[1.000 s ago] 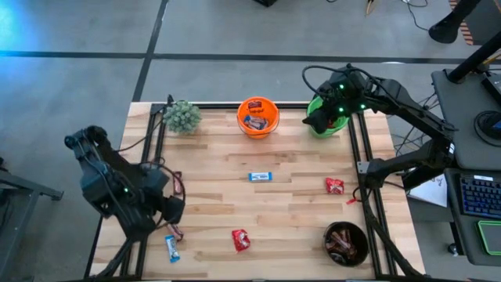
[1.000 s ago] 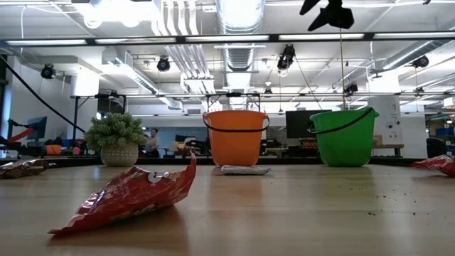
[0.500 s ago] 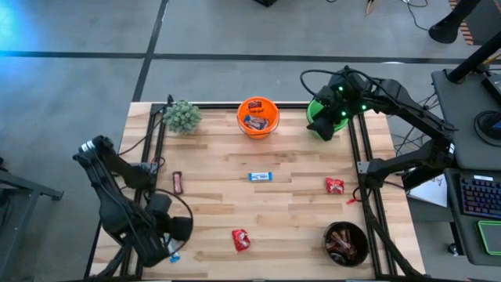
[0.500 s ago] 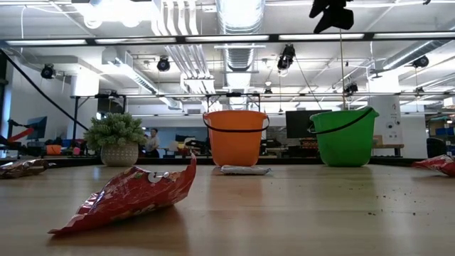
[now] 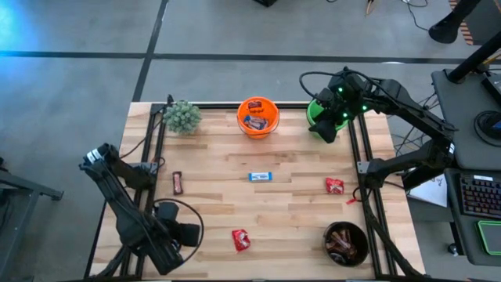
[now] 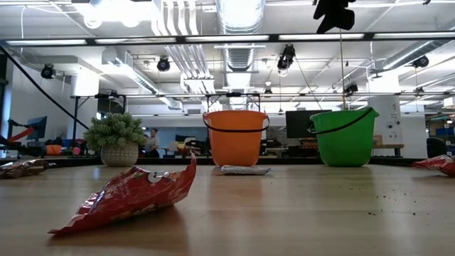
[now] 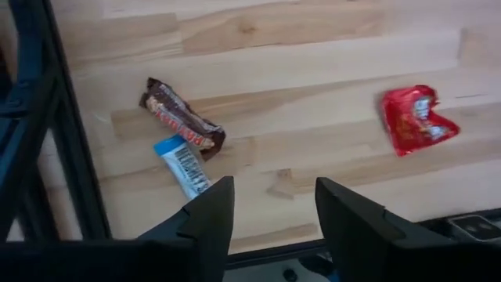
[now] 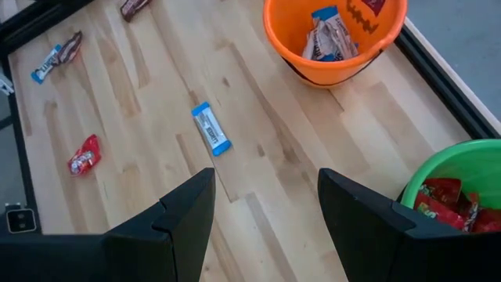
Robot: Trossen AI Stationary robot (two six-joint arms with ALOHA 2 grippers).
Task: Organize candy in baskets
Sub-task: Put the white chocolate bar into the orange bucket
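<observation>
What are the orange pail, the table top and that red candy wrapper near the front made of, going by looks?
The orange pail looks like smooth moulded plastic: even bright colour, thin rim, a printed face. The table top seems pale wood planks, with visible grain and seams. The red candy wrapper appears to be shiny crinkled foil or plastic film, judging by its creases and glints.

No text can be read anywhere — the brown bar (image 7: 182,125) carries pale lettering and the blue bar (image 7: 182,164) dark print, both too blurred to make out. The orange pail (image 8: 338,41) shows a black jack-o'-lantern face — a picture, not writing.
</observation>
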